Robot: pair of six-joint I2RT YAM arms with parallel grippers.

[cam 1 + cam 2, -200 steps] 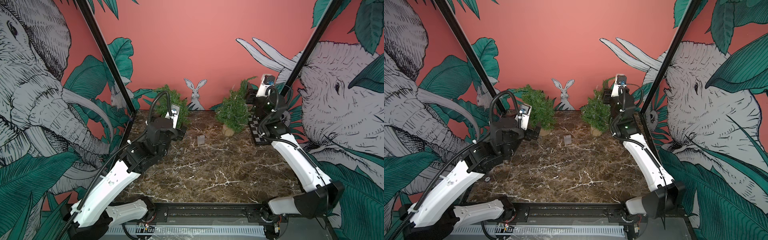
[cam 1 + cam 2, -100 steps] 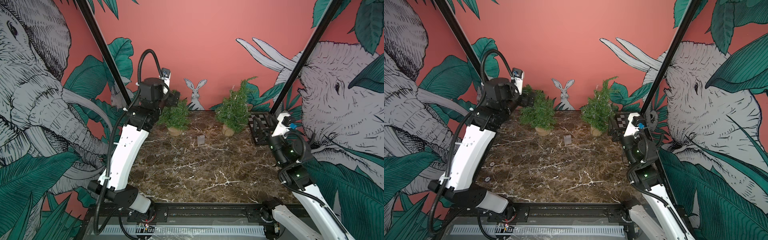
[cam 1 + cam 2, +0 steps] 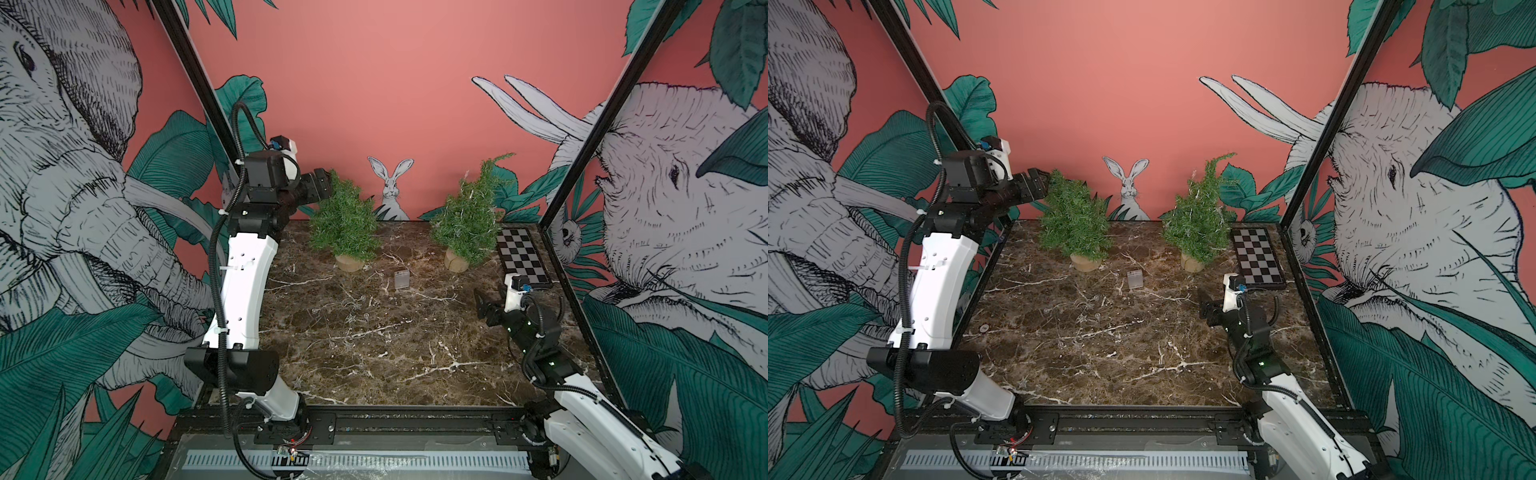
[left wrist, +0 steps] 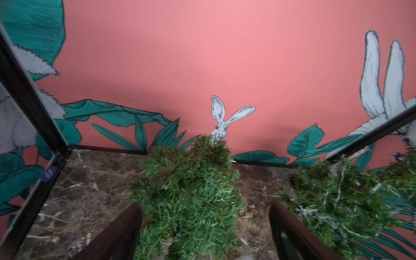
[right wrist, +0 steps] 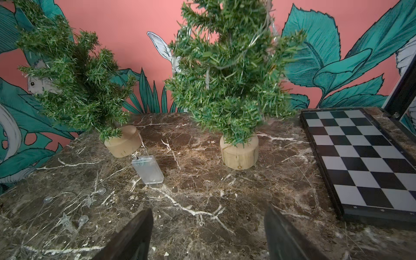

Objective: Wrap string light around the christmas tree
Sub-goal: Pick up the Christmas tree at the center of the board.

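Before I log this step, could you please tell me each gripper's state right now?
Left gripper: open, at the top of a tree, holding nothing.
Right gripper: open, empty.

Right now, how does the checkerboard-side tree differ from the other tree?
The checkerboard-side tree has pale light wire in its branches; the other tree shows none. The open left end effector is at the other tree's top; the right end effector sits apart from the checkerboard-side tree. Both are green, on round wooden bases.
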